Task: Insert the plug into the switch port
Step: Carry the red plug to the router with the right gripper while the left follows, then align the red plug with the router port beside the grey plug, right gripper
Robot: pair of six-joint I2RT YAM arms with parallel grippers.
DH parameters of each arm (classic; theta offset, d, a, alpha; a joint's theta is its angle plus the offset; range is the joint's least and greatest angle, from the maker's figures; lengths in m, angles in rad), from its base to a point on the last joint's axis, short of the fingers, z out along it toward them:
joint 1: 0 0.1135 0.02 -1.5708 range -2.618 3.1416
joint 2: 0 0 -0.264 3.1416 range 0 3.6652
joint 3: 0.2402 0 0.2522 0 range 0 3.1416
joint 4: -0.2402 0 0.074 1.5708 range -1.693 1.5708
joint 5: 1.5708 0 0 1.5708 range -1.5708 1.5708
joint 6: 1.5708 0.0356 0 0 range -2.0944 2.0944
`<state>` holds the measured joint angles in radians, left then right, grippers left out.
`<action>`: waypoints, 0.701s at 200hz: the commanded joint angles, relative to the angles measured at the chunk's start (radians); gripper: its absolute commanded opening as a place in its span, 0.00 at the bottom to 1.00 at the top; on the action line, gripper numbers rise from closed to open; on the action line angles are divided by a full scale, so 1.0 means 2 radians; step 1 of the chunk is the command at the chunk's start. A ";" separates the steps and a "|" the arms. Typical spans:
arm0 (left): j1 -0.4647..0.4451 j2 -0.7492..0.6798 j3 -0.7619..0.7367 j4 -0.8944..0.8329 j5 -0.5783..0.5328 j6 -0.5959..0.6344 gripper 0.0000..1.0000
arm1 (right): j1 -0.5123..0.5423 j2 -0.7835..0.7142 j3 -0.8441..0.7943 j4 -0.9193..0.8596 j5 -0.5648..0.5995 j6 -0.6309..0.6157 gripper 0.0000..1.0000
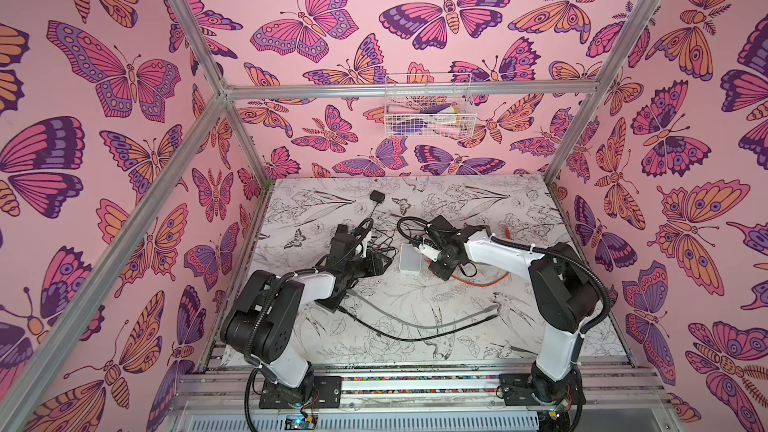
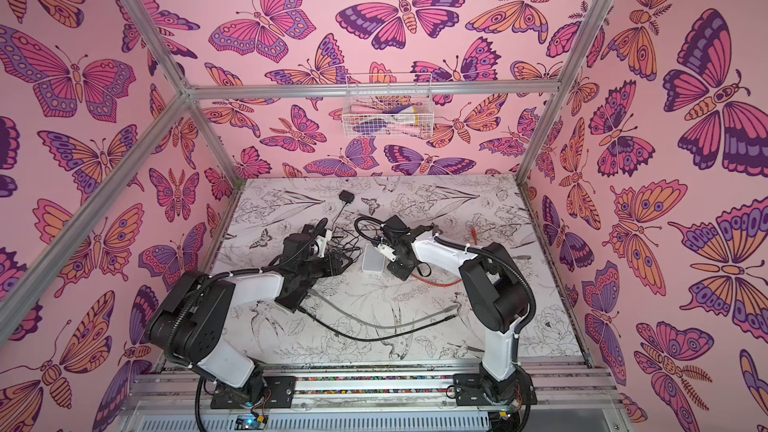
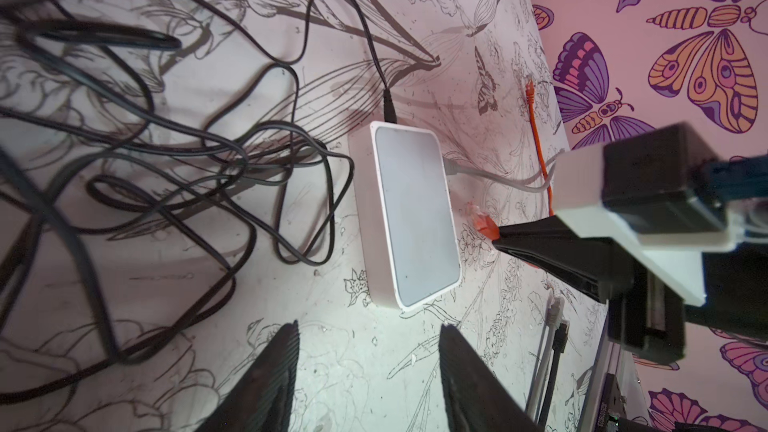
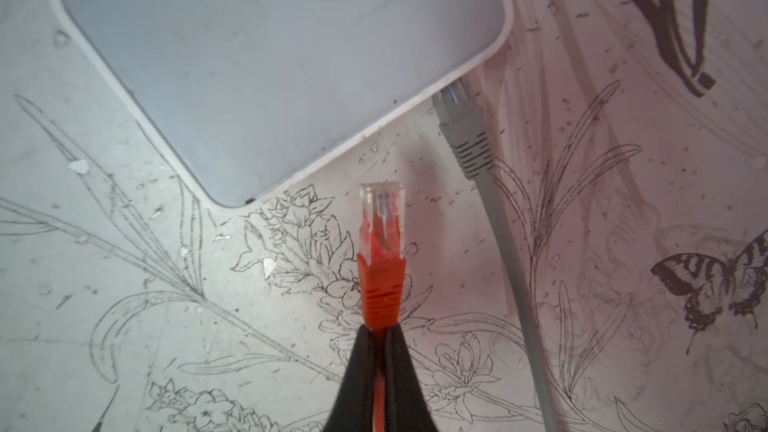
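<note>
**A:** Where's the orange plug point(image 4: 381, 238)?

**B:** In the right gripper point(image 4: 380, 332). Fingers pinched together on the orange boot, just behind the clear head. The orange cable point(image 1: 478, 280) trails away across the table point(image 3: 353, 367).

**A:** Seated in a port?

**B:** No. The tip points at the long side of the white switch point(image 4: 270, 56), just beside it and not touching. It's off the table.

**A:** Anything already in that side?

**B:** A grey plug point(image 4: 461, 126), near the corner. Its head runs in under the switch's edge. Can't see the ports themselves from above.

**A:** Left gripper point(image 3: 368, 328)?

**B:** Fingers spread, nothing between them. It's over bare table, near one short end of the switch. A black cable tangle point(image 3: 208, 151) lies beside the switch on the side away from the plugs, and one black lead goes into its far short end.

**A:** Switch flat?

**B:** Flat, grey top face up, between the two grippers in both top views.
</note>
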<state>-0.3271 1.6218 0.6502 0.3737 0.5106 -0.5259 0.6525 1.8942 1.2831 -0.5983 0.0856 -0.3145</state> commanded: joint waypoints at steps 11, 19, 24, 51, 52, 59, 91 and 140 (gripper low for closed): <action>0.017 -0.014 -0.011 0.013 -0.002 -0.009 0.56 | 0.012 0.021 0.028 -0.026 0.022 -0.008 0.00; 0.020 -0.018 -0.014 0.013 -0.003 -0.009 0.55 | 0.015 0.026 0.033 -0.028 0.024 -0.007 0.00; 0.021 -0.023 -0.016 0.011 -0.004 -0.008 0.55 | 0.016 0.029 0.035 -0.030 0.025 -0.007 0.00; 0.027 -0.037 -0.024 0.004 -0.011 -0.004 0.55 | 0.032 0.040 0.047 -0.034 0.028 -0.005 0.00; 0.028 -0.037 -0.024 0.004 -0.011 -0.004 0.55 | 0.032 0.041 0.047 -0.034 0.027 -0.005 0.00; 0.029 -0.039 -0.025 0.002 -0.010 -0.002 0.55 | 0.036 0.042 0.050 -0.034 0.026 -0.004 0.00; 0.035 -0.042 -0.029 0.000 -0.008 0.002 0.55 | 0.057 0.036 0.052 -0.028 0.018 -0.003 0.00; 0.034 -0.030 -0.021 0.001 0.018 0.008 0.52 | 0.061 0.018 0.040 -0.017 0.022 -0.006 0.00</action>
<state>-0.2619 1.5539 0.6117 0.3794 0.5068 -0.5343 0.7742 1.9652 1.3594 -0.6384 0.1261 -0.3153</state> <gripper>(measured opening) 0.529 0.070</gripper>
